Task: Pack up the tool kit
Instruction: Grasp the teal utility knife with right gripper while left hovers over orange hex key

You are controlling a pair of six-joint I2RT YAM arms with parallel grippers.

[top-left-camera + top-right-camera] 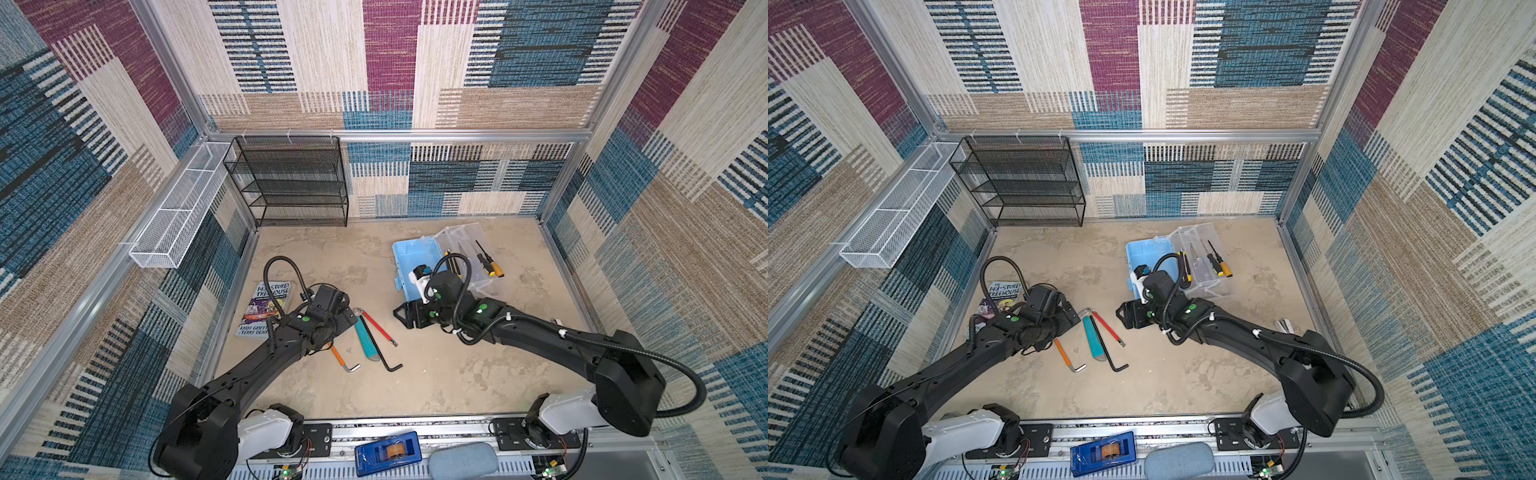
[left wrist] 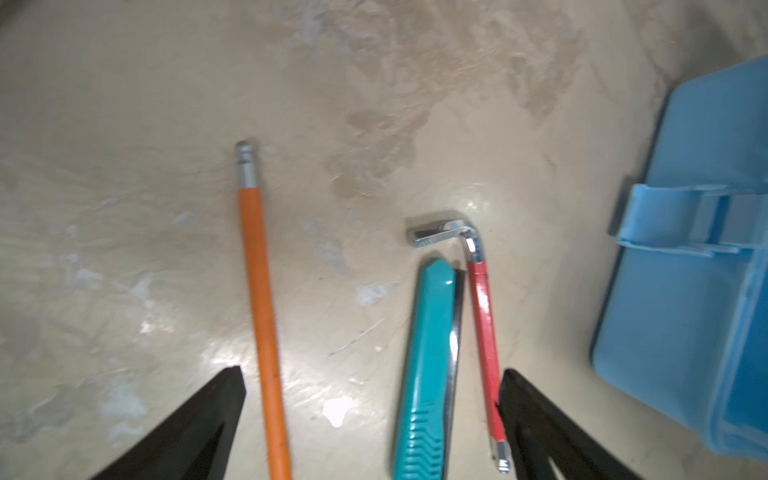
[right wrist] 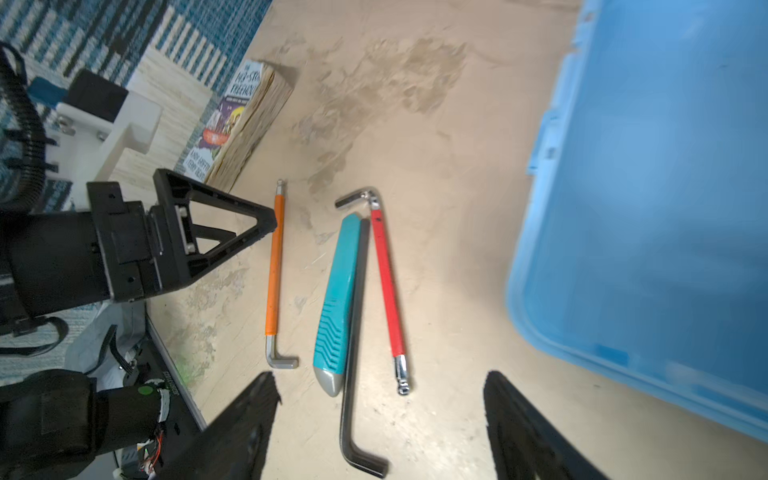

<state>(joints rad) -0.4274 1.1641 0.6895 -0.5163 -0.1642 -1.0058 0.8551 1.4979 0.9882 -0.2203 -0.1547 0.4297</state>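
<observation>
The tool kit's pale blue case (image 1: 405,255) lies open at the back right, its clear lid (image 1: 467,237) folded out with yellow-handled screwdrivers (image 1: 492,266) on it. On the table between the arms lie an orange hex key (image 1: 340,357), a teal utility knife (image 1: 365,338), a black hex key (image 1: 382,351) and a red hex key (image 1: 379,329). My left gripper (image 2: 371,371) is open just above them, its fingers straddling the orange key (image 2: 259,291), the knife (image 2: 428,353) and the red key (image 2: 484,332). My right gripper (image 3: 380,374) is open too, facing the same tools, with the case (image 3: 648,208) beside it.
An illustrated book (image 1: 266,307) lies at the left wall under my left arm. A black mesh shelf (image 1: 291,183) and a white wire basket (image 1: 174,216) stand at the back left. A dark blue tape dispenser (image 1: 388,453) and a grey pad (image 1: 463,459) sit on the front rail.
</observation>
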